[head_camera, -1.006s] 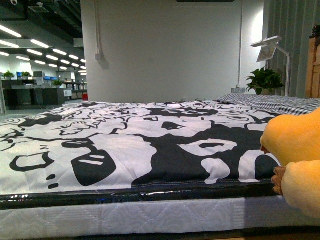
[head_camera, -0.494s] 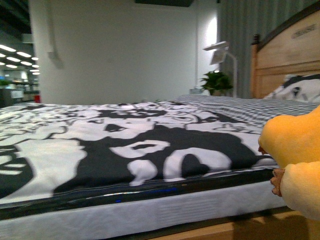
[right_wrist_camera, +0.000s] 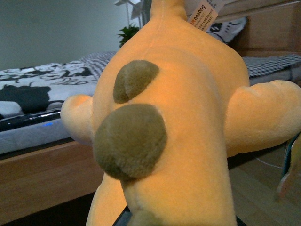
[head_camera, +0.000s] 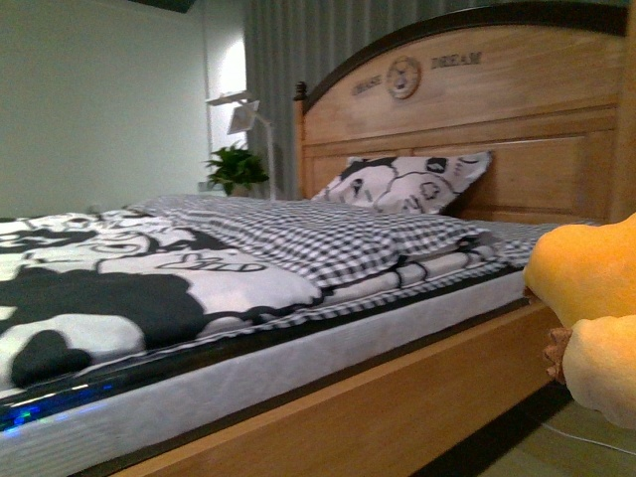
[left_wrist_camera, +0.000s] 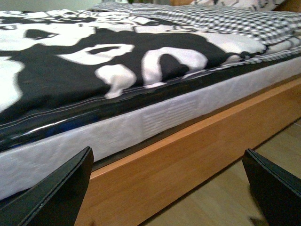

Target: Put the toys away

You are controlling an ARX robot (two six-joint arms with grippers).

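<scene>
Orange plush toy (right_wrist_camera: 188, 122) looms before the bed (right_wrist_camera: 33, 139)

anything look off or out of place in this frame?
Nothing spilled or damaged. The one thing out of place is the plush toy: it is off the bed, up in the air beside the bed frame rather than put away. The checked blanket also lies bunched in folds below the pillow.

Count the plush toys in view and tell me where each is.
1. The orange plush toy shows at the front view's right edge, not on the bed, and fills the right wrist view. Others may lie out of frame.
</scene>
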